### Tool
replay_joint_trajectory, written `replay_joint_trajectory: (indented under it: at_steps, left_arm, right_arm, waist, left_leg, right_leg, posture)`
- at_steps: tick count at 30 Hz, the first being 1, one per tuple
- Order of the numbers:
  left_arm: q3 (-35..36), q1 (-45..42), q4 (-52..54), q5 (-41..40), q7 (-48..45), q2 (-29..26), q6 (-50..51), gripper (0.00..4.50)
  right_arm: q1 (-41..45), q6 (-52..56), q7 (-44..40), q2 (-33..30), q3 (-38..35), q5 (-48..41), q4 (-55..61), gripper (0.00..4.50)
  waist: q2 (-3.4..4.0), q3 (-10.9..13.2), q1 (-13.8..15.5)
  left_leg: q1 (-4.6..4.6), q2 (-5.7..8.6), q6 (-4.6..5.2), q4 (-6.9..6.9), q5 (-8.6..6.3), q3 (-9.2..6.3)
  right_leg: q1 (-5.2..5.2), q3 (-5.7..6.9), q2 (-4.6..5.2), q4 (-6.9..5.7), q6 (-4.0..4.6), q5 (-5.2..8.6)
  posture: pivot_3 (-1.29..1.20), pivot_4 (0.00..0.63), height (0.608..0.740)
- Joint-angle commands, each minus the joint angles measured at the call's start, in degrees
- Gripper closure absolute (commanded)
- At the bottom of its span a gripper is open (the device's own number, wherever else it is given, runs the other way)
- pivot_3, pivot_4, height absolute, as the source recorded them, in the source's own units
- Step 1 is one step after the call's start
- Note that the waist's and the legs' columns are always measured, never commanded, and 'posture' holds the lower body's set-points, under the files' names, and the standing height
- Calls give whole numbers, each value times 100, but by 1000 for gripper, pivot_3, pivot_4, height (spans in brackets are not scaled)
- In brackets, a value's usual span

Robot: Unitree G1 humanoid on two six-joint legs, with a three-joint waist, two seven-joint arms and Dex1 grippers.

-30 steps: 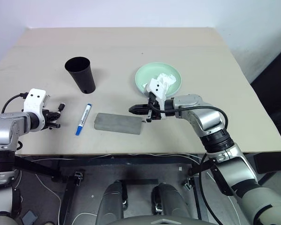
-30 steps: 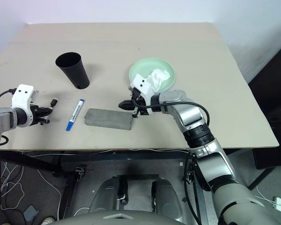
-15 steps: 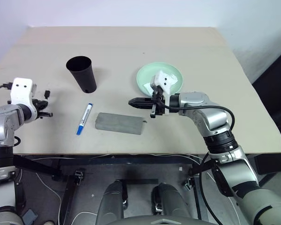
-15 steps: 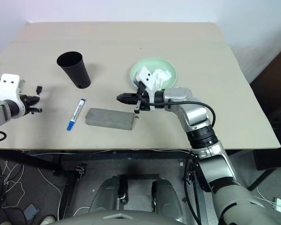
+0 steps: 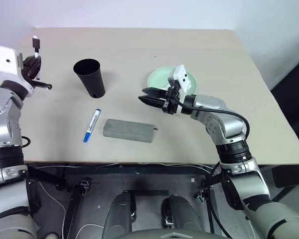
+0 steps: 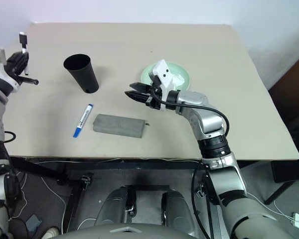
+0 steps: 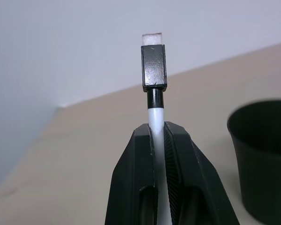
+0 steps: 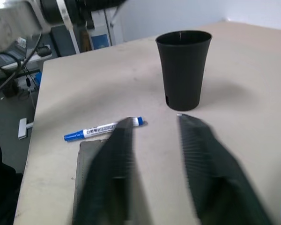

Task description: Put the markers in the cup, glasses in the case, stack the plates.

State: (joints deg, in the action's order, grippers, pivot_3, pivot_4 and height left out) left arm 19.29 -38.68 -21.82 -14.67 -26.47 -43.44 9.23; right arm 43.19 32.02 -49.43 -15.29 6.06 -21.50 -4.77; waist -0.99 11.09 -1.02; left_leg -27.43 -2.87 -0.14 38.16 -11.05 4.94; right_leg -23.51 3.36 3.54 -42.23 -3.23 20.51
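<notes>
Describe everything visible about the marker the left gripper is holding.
The held marker has a slim white barrel with a black cap at its upper end. The left gripper is shut on the barrel, its two black fingers pressing either side. It stands upright, lifted off the table, left of the black cup. Its lower end is hidden between the fingers.

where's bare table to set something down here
Free patches: the far strip of the table behind the cup and green plate, and the right side past the plate. Crowded: the near middle, where the blue marker, grey case and open right claw sit close together.
</notes>
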Motion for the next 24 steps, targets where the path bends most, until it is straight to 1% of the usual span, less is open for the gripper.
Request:
replay_joint_trajectory:
  at_steps: [1,5,6,9,12,17,24]
  left_arm:
    - [31,-335,-96,-110,-176,73,-340,4500]
    - [14,-709,-367,-177,-358,258,-720,4500]
    - [17,-814,-459,-191,-399,307,-854,4500]
    - [9,-1217,-930,-158,-415,445,-1211,4500]
    - [-110,-1557,-1405,-116,-685,606,-1632,4500]
    - [-211,-2110,-2410,-11,-805,914,-2261,4500]
    - [-396,-2370,-3433,234,-865,1239,-2938,4500]
  right_arm:
    - [-11,-142,-72,-61,61,-10,299,1535]
    - [-4,-184,-14,-59,36,25,290,145]
    - [0,-196,-17,-63,27,28,289,44]
    - [-18,-226,-52,-107,42,42,327,44]
    - [0,-286,188,-90,37,203,192,44]
    - [-11,-340,360,-81,36,329,111,44]
    - [-64,-350,508,-150,75,505,158,44]
  waist:
    - [0,0,7]
    - [-1,0,28]
    - [-1,0,24]
    - [-5,2,30]
    - [-5,2,25]
    - [-6,3,25]
    - [-9,5,15]
  left_leg:
    - [0,1,0,0,0,1]
    - [0,1,6,4,4,0]
    - [0,2,8,5,5,0]
    - [-1,3,14,6,9,1]
    - [-1,4,17,7,12,3]
    - [-1,4,20,9,14,6]
    - [-3,5,9,8,21,9]
  right_leg:
    - [0,0,0,0,0,0]
    - [3,1,0,0,-7,-4]
    - [3,1,0,0,-10,-5]
    - [4,2,0,0,-16,-9]
    - [4,3,0,0,-24,-13]
    - [3,4,-1,0,-28,-15]
    - [2,4,0,2,-29,-16]
  posture:
    - [0,150,681]
    - [0,150,681]
    - [0,150,681]
    - [0,150,681]
    - [0,150,681]
    - [0,150,681]
    - [0,150,681]
